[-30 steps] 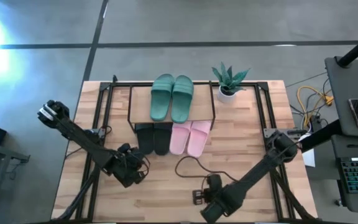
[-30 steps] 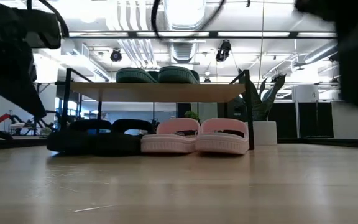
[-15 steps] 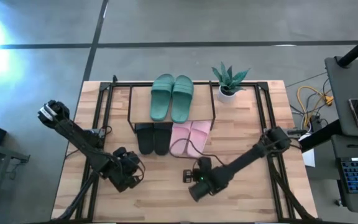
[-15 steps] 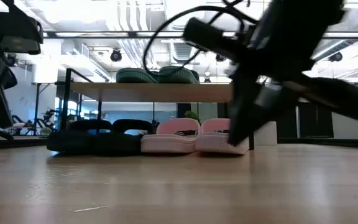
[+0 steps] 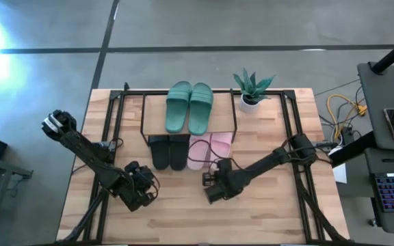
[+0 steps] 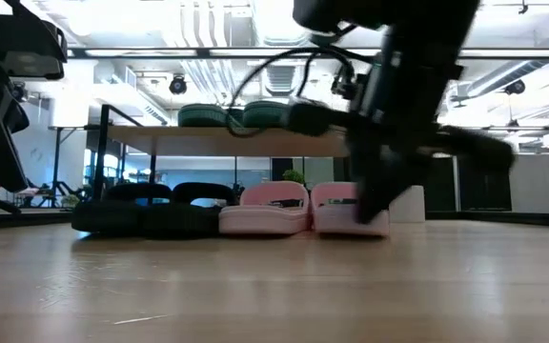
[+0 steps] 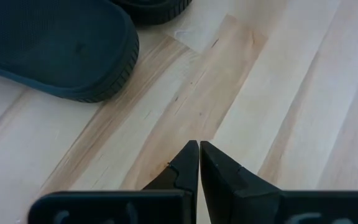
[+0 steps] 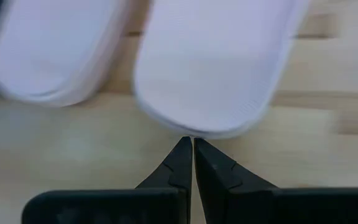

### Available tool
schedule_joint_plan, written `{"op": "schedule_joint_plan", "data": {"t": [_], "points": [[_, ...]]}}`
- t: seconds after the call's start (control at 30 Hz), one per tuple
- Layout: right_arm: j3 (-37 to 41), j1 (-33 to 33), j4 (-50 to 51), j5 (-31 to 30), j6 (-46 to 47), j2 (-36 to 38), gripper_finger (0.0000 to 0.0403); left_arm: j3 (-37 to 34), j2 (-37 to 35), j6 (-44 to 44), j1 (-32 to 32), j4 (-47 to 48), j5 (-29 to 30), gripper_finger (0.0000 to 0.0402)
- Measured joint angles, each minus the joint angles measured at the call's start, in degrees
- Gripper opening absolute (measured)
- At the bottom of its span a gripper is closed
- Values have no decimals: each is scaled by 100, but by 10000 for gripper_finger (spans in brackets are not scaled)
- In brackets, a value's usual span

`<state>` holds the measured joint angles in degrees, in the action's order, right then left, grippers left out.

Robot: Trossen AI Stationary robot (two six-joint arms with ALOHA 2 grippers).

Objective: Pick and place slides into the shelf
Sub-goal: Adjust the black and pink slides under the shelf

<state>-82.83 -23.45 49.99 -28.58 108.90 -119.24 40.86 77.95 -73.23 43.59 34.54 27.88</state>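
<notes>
From above, my right gripper (image 5: 211, 188) sits just near of the heels of the pale pink rubber slide pair (image 5: 210, 150), whose long axes run near-to-far and whose toes tuck under the low black-rod shelf with its light-wood top board (image 5: 223, 120); the ribbed green rubber pair (image 5: 189, 106) lies on that board and the matte black pair (image 5: 169, 151) rests to the left of the pink ones, also half under it. My left gripper (image 5: 137, 193) waits near the table's near-left, closer to the black pair, so the pink slides look to be my right arm's job. At table height, the right arm hangs in front of the right-hand pink slide (image 6: 349, 209), all four lower slides lined up beneath the board. Past my left fingers (image 7: 188, 169), pressed together, lies bare wood grain and a dark textured sole (image 7: 55, 50). Past my right fingers (image 8: 184, 163), also closed to a point, the smooth rounded heel of a pink slide (image 8: 213, 62) lies dead ahead, tips at its edge; a straight push along its length seems next.
</notes>
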Motion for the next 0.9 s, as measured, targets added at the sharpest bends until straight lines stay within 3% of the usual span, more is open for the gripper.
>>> {"op": "schedule_joint_plan", "data": {"t": [0.2, 0.6, 0.9], "points": [[2, -18, 856, -27, 403, -2, 13, 0, 0, 4, 0, 0, 4, 1], [2, 167, 643, -317, 1, 10, 13, -213, 11, 9, 0, -129, 183, 1], [-144, -85, 612, -501, -148, 266, 13, -1442, 11, -1, -5, -2649, 482, 1]]}}
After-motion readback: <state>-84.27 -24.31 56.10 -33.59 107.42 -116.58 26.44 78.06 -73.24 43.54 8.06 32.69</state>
